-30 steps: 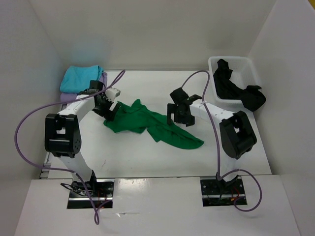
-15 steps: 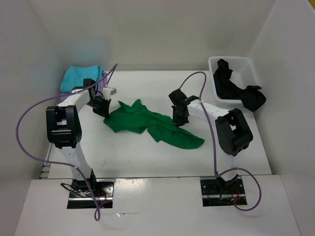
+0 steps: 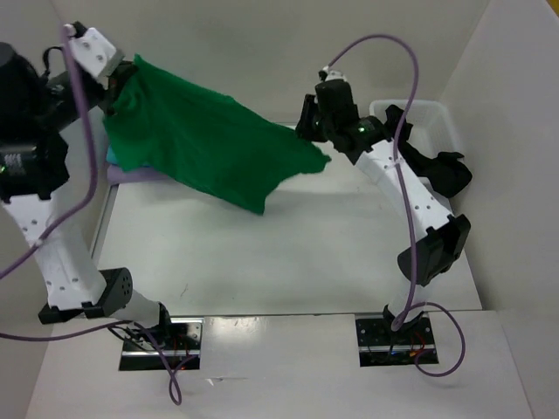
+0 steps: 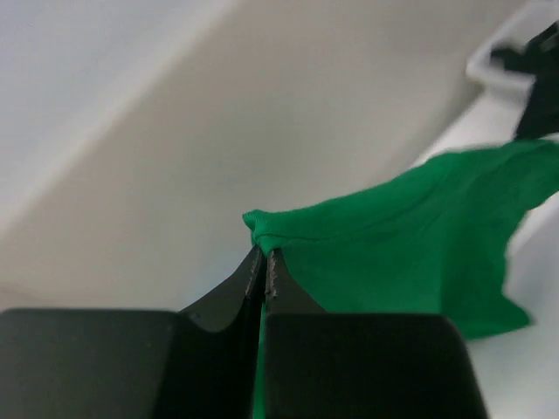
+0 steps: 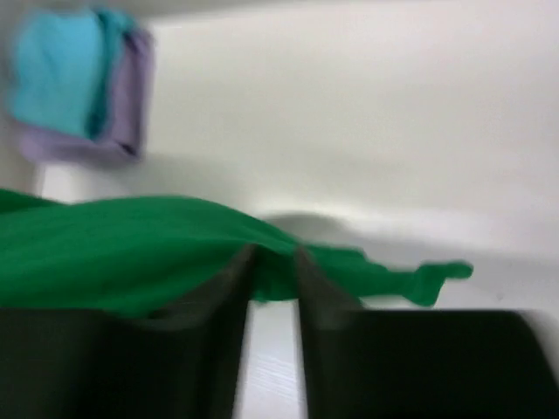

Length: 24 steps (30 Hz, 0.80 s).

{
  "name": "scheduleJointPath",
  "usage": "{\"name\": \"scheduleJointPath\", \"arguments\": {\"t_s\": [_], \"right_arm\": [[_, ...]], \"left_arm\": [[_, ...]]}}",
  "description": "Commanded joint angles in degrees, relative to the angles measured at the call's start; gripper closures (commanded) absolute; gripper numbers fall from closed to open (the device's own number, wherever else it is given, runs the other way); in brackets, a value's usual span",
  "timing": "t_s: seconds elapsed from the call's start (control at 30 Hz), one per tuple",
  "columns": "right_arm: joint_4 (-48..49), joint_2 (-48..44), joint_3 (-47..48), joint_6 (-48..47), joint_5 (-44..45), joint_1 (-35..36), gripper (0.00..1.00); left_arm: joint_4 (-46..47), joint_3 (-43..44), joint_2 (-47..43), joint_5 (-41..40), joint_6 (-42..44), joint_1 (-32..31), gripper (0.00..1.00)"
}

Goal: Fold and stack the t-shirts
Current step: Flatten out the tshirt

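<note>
Hanging in mid-air is the soft bright green cloth t-shirt, spread like a banner above the white table, from about 10 o'clock across to 1 o'clock in the overhead view. The left claw is clenched tight on one corner, up high. The right claw is at the other end with its fingers a sliver apart and green cloth in the gap. That view is blurry, so I can't tell if it's actually gripping or not.

The folded turquoise blue t-shirt sits on the lavender purple one at 10 o'clock. The black t-shirt droops over the white plastic bin at 2 o'clock.

My take on doing this step well: get both corners level and the top edge taut, then lower it so the hem lands first toward 6 o'clock. Lay it flat without wrinkles and steer clear of the finished stack.
</note>
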Motion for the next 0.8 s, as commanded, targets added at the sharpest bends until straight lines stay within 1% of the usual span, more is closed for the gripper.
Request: {"name": "scheduleJointPath", "arguments": {"t_s": [0.0, 0.03, 0.07, 0.1, 0.13, 0.17, 0.2, 0.23, 0.27, 0.3, 0.33, 0.37, 0.4, 0.43, 0.47, 0.5, 0.53, 0.57, 0.6, 0.63, 0.67, 0.7, 0.77], "right_arm": [[-4.0, 1.8, 8.5, -2.6, -0.3, -2.7, 0.6], [-5.2, 3.1, 9.5, -2.6, 0.2, -2.7, 0.56], [-6.7, 4.0, 10.0, -2.6, 0.8, -2.7, 0.49], [-6.7, 4.1, 10.0, -2.6, 1.3, -2.7, 0.36], [-6.7, 4.1, 9.2, -2.6, 1.3, -2.7, 0.32], [-5.8, 1.8, 8.2, -2.6, 1.3, -2.7, 0.3], [-5.0, 0.4, 5.0, -1.9, 1.9, -2.7, 0.28], [-4.4, -1.1, 3.3, -1.4, 2.7, -3.3, 0.28], [-4.4, -2.3, 1.8, -0.5, 2.7, -3.3, 0.26], [-4.4, -4.7, -1.1, -0.5, 2.7, -4.1, 0.26], [-4.4, -5.9, -2.5, 0.3, 3.3, -5.0, 0.25], [-4.4, -7.0, -4.0, 0.9, 3.8, -5.0, 0.25], [-4.4, -9.5, -7.1, 1.5, 3.8, -5.0, 0.21], [-4.4, -10.7, -8.5, 1.5, 3.8, -5.6, 0.21], [-4.4, -11.8, -11.3, 2.2, 4.3, -5.6, 0.21], [-4.4, -13.9, -12.6, 2.9, 4.3, -6.1, 0.19], [-4.4, -14.6, -13.7, 2.9, 4.3, -6.1, 0.16], [-4.4, -15.2, -15.6, 3.7, 4.3, -6.1, 0.16], [-4.4, -15.7, -16.3, 4.3, 4.3, -6.7, 0.13], [-5.1, -16.2, -16.9, 4.3, 4.3, -6.7, 0.09], [-5.1, -17.1, -17.9, 5.0, 4.3, -6.7, 0.07], [-5.1, -17.1, -18.0, 5.0, 4.3, -6.7, 0.05], [-5.1, -17.9, -18.7, 5.5, 3.7, -6.7, 0.05]], "left_arm": [[-2.7, 11.3, 2.6, 9.8, -5.6, -0.2, 1.0], [-2.0, 14.2, 3.3, 14.7, -8.1, -0.2, 1.0], [0.2, 13.6, 3.3, 17.5, -10.5, -0.7, 1.0], [1.1, 11.9, 2.5, 20.5, -14.7, -1.8, 1.0], [2.1, 9.0, 2.0, 25.5, -16.0, -3.0, 1.0], [3.6, 1.3, 1.3, 27.0, -16.9, -4.4, 1.0], [4.4, -2.9, 0.7, 27.8, -17.9, -6.0, 1.0], [5.0, -6.9, -0.4, 28.9, -17.9, -9.3, 1.0], [5.0, -10.5, -0.4, 29.4, -17.9, -11.0, 1.0], [5.0, -13.7, -1.1, 29.4, -16.8, -12.5, 1.0], [5.0, -18.6, -1.7, 28.1, -15.2, -15.2, 1.0], [5.0, -20.6, -1.7, 27.4, -14.7, -16.3, 1.0], [5.0, -22.2, -1.7, 26.5, -14.7, -17.5, 1.0], [5.5, -25.2, -1.1, 25.7, -14.7, -19.0, 1.0], [5.5, -26.8, -1.1, 22.6, -14.7, -23.0, 0.98], [5.5, -28.4, 0.0, 21.0, -14.1, -25.4, 0.92], [5.5, -30.2, 0.5, 19.8, -14.1, -27.7, 0.65], [5.5, -33.2, 0.5, 18.2, -11.8, -32.3, 0.52], [5.5, -34.2, 1.4, 16.9, -10.3, -34.4, 0.34], [3.6, -34.2, 2.3, 15.0, -8.7, -36.3, 0.17], [2.4, -34.2, 2.8, 13.2, -5.3, -38.6, 0.0], [1.5, -32.3, 2.8, 9.6, -4.4, -38.7, 0.0], [1.5, -30.5, 1.4, 5.6, -3.9, -38.7, 0.0]]}}
